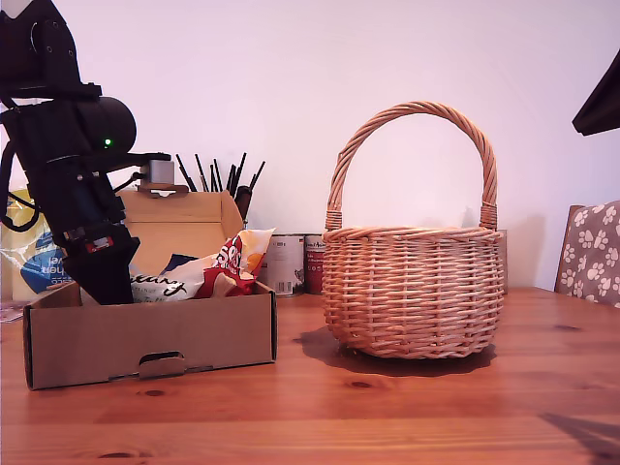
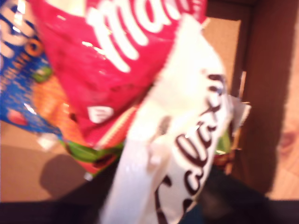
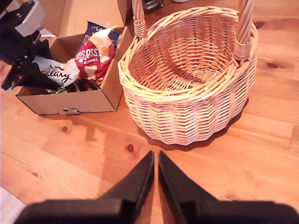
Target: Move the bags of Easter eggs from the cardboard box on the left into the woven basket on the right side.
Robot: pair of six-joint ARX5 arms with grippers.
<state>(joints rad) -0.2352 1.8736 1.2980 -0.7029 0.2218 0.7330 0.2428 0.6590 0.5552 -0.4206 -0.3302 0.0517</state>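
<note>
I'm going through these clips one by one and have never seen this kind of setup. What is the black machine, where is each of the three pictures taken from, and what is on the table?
The black machine is one of two robot arms, each ending in a gripper. One picture is a side-on camera off the arms; the other two are cameras riding on the grippers.

On the wooden table stand a shallow cardboard box at the exterior view's left and a woven basket at its right. The basket is empty inside. The box holds crinkly candy bags: a white bag, a red bag and a blue bag.

My first gripper is down inside the box; its camera is pressed close to the bags, so I cannot tell whether it grips one. My second gripper hovers above bare table near the basket, fingers nearly together, holding nothing.
</note>
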